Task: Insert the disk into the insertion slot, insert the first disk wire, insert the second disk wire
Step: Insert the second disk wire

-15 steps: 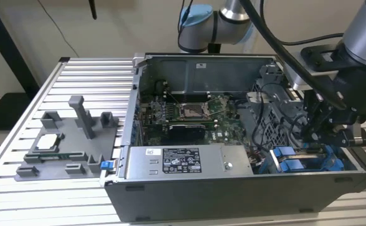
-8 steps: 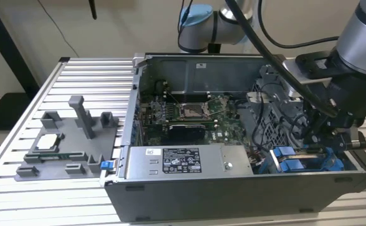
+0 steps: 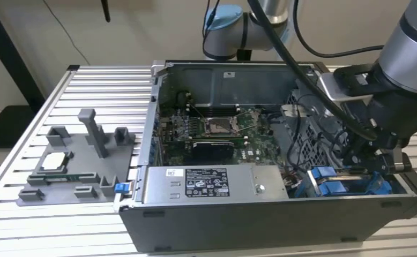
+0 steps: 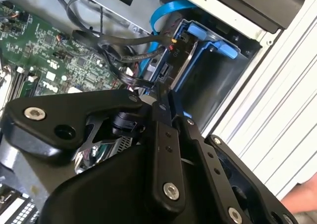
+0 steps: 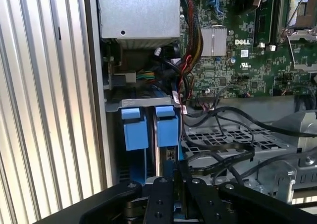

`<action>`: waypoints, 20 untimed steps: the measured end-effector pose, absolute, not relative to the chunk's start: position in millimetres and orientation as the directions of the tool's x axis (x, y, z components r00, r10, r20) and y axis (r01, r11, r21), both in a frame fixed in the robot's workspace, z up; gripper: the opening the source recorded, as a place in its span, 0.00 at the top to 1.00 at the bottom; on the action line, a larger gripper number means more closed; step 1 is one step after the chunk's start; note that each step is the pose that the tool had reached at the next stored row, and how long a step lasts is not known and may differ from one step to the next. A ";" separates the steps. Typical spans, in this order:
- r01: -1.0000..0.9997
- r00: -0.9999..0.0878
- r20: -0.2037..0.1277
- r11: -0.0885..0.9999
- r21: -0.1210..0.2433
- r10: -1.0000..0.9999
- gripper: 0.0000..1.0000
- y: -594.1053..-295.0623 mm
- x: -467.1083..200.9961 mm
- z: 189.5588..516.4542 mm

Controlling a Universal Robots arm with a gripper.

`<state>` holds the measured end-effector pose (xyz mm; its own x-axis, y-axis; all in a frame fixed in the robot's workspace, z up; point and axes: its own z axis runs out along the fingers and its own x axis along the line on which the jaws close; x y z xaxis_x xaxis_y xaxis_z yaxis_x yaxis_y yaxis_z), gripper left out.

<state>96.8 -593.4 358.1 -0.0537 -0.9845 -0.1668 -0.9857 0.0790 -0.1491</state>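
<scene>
**Ana:** Disk bay first: where is the insertion slot [image 3: 344, 182]?

**Ben:** It sits in the near corner of the open computer case [image 3: 266, 225], at the exterior view's right. It is a grey metal bay with bright blue plastic rails and tabs. In the first wrist view the blue tabs [image 5: 148, 127] stand side by side just above the gripper [image 5: 174, 184].

**Ana:** And the disk itself?

**Ben:** I cannot pick it out with certainty. Something flat and dark stands between the blue rails in the second wrist view, but whether that is the disk seated in the bay I cannot tell.

**Ana:** What is the gripper doing?

**Ben:** It hangs low over the bay, its black fingers [image 4: 166, 135] drawn close together with only a thin gap. Whether they pinch a connector or a wire I cannot tell; the tips are hidden behind the finger bodies.

**Ana:** What could go wrong?

**Ben:** A loose tangle of black cables [image 5: 218, 149] lies right beside the fingers, with a blue flat cable [image 4: 166, 11] curving near the bay. In my judgement, the fingers could snag a loop and drag it. A connector meeting its port slightly tilted could jam or bend. The green motherboard [image 3: 216, 128] lies near, so a pulled cable could strain its plugs.
</scene>
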 end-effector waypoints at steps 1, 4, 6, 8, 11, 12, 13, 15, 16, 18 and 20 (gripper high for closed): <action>-0.986 -0.054 -0.174 0.081 -0.149 -0.983 1.00 -593.3 97.0 357.2; -0.985 -0.056 -0.187 0.084 -0.147 -0.981 1.00 -593.3 99.6 353.9; -0.985 -0.056 -0.193 0.085 -0.147 -0.980 1.00 -593.3 101.6 351.8; -0.985 -0.056 -0.198 0.086 -0.147 -0.979 1.00 -593.3 103.1 349.9; -0.985 -0.057 -0.199 0.087 -0.147 -0.978 1.00 -593.4 105.5 347.6; -0.985 -0.057 -0.199 0.087 -0.147 -0.978 1.00 -593.4 106.4 347.0; -0.985 -0.057 -0.199 0.087 -0.147 -0.978 1.00 -593.6 107.3 346.3; -0.985 -0.058 -0.199 0.088 -0.147 -0.978 1.00 -594.0 108.2 344.9; -0.985 -0.059 -0.199 0.089 -0.147 -0.978 1.00 -594.3 108.2 344.2; -0.985 -0.062 -0.199 0.092 -0.147 -0.978 1.00 -594.5 108.2 343.2; -0.985 -0.064 -0.199 0.094 -0.147 -0.978 1.00 -594.6 108.3 342.2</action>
